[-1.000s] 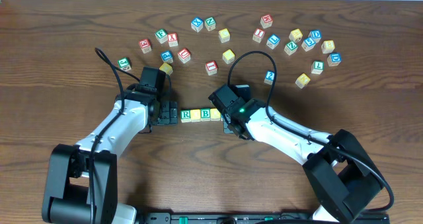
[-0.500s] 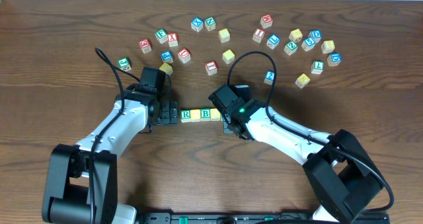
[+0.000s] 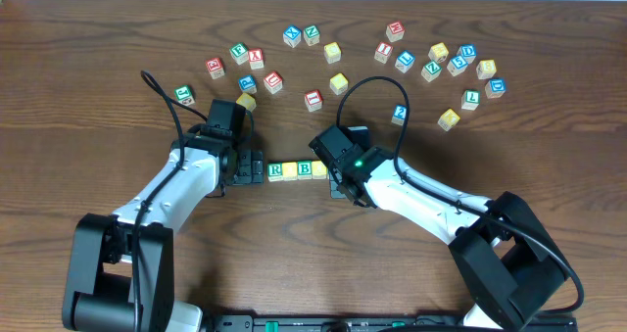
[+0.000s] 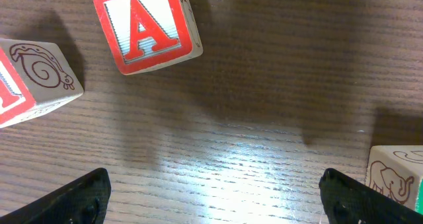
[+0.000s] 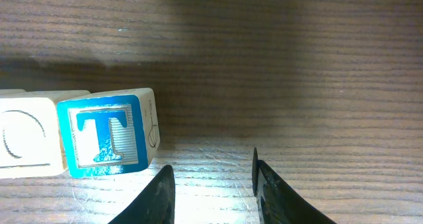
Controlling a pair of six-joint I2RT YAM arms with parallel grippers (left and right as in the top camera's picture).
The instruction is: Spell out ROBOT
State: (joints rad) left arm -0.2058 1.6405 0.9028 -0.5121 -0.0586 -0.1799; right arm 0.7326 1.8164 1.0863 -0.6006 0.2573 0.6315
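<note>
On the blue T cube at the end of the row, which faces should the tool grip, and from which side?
Grip the blue T cube on the two opposite faces that run along the row, coming down from above. Its left face in the right wrist view sits against the neighbouring cube, so no finger likely fits there.

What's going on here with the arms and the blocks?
Two robot arms are spelling ROBOT with letter blocks. The row stands between them, with the R block, the B block and the T block in it. The right tool sits beside the T block, empty, jaws apart. The left tool is wide open near the R block.
</note>
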